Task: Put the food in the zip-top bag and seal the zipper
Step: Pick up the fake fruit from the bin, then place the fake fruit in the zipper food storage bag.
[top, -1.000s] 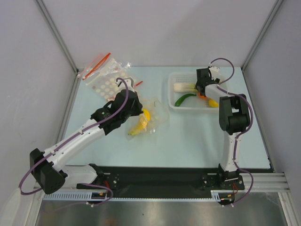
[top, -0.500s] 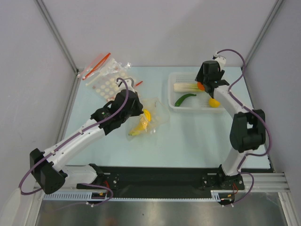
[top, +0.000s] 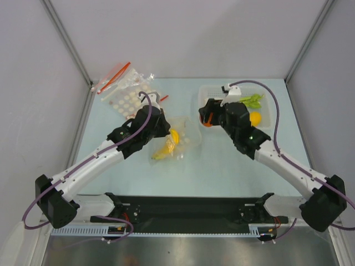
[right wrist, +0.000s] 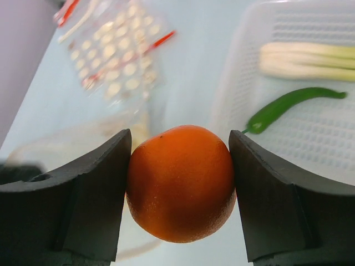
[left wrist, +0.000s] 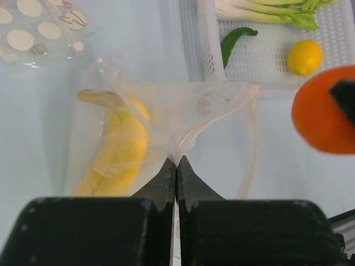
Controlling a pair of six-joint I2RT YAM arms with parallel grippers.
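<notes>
Right now the orange is pinched between both fingers of the right gripper and is seen in the top view over the left edge of the white basket, apparently off the table. The left gripper is pressed together on a fold of the dotted bag's upper lip, so the mouth is tented into a triangle. The banana is already inside the bag, lying lengthwise toward the closed end. The mouth is turned toward the basket and the right arm, and the pale zipper strip is curved along that open edge, not yet sealed. From the orange, the opening lies to the left and slightly nearer the arm bases, just beside it, so the right arm is plainly the nearer one for the insert. A short leftward, downward move under the raised lip is judged to be needed, and the lip could be caught by the fingers. The lemon, green vegetable and leek are left in the basket. Spare bags are heaped at the far left.
</notes>
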